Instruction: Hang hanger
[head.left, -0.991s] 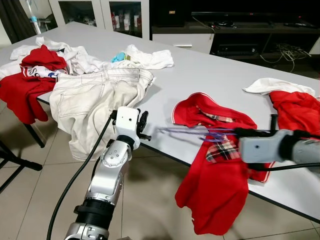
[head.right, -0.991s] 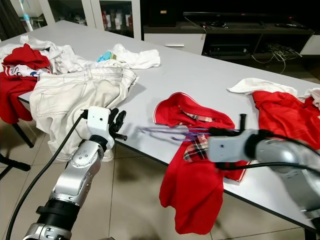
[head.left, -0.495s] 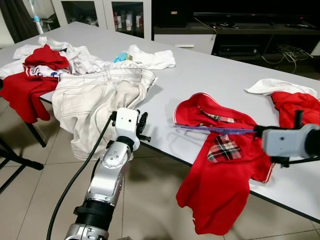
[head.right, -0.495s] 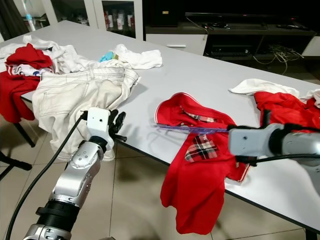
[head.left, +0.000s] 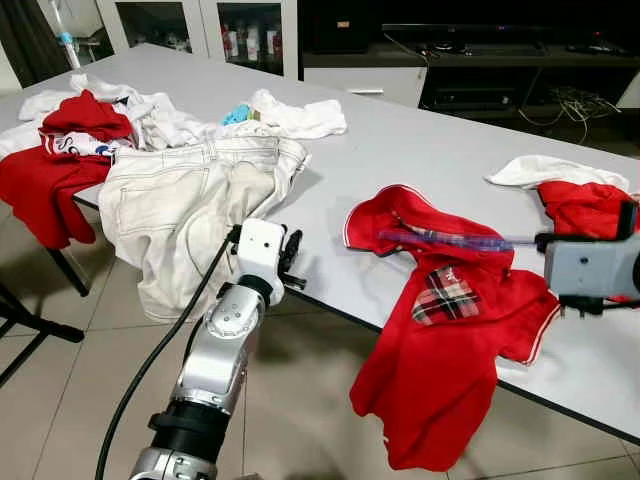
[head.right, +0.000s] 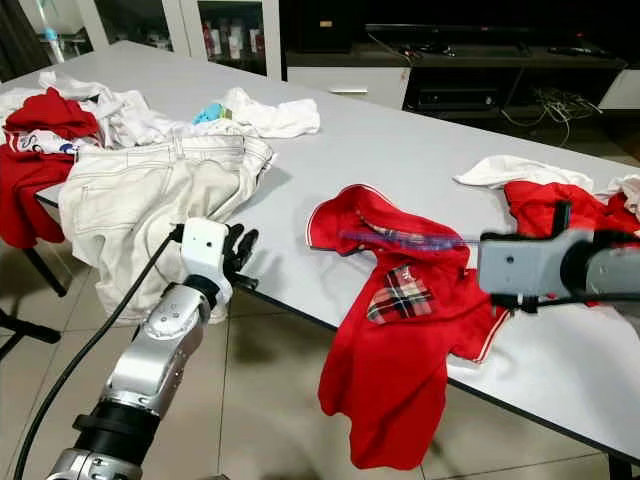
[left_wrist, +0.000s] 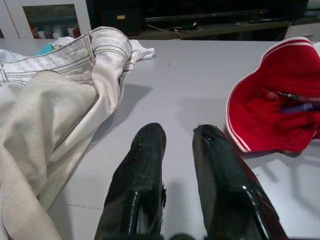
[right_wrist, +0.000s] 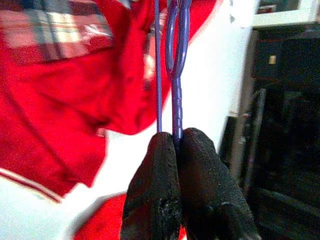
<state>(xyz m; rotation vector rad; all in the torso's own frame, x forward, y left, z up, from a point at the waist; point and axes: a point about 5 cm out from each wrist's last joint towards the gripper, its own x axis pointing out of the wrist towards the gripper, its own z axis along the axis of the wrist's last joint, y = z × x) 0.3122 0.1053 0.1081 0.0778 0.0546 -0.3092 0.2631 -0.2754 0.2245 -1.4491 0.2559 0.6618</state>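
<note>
A thin purple hanger (head.left: 450, 240) is held level just above the collar of a red shirt (head.left: 450, 330), which lies on the grey table (head.left: 420, 150) and droops over its front edge. My right gripper (head.left: 540, 241) is shut on the hanger's end, at the right of the shirt. In the right wrist view the hanger's wires (right_wrist: 176, 75) run out from between the closed fingertips (right_wrist: 165, 145). My left gripper (head.left: 293, 245) hovers at the table's front edge, left of the shirt. Its fingers (left_wrist: 145, 150) stand slightly open with nothing between them.
Cream jeans (head.left: 190, 200) hang over the table's left front edge beside my left arm. Red and white clothes (head.left: 80, 130) are piled at the far left, and another red garment (head.left: 585, 205) lies at the right. A dark TV cabinet (head.left: 480, 60) stands behind the table.
My right gripper has drawn back to the right with the hanger, which now lies over the shirt's collar instead of reaching past it. The left arm has hardly moved.
</note>
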